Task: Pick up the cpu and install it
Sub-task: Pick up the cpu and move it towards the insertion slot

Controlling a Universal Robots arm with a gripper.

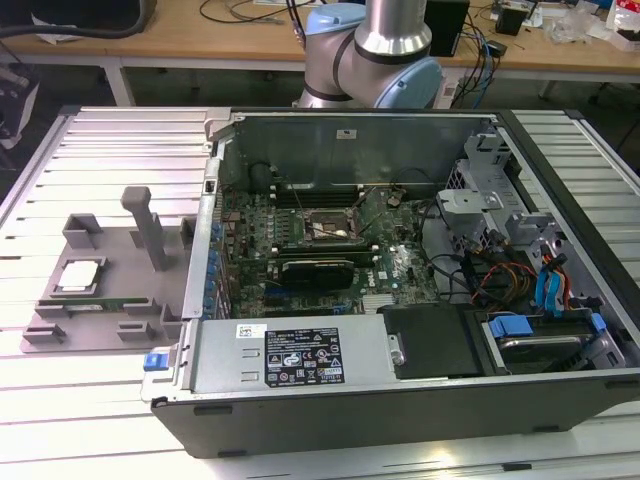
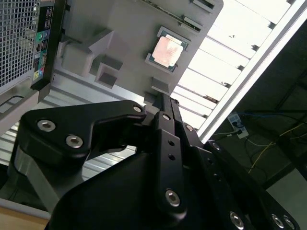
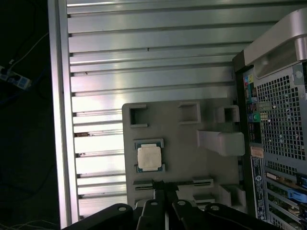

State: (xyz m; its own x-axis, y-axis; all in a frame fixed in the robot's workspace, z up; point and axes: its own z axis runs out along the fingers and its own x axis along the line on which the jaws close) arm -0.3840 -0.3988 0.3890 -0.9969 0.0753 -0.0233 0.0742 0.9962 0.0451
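I see cpu (image 1: 80, 275) lying flat in recess of grey tray (image 1: 128, 322), on slatted table (image 1: 90, 400) at exterior view's left of open computer case (image 1: 400, 390). In first wrist view, gripper (image 3: 161, 184) has fingers pressed together, gripping nothing, not touching cpu (image 3: 149, 157).
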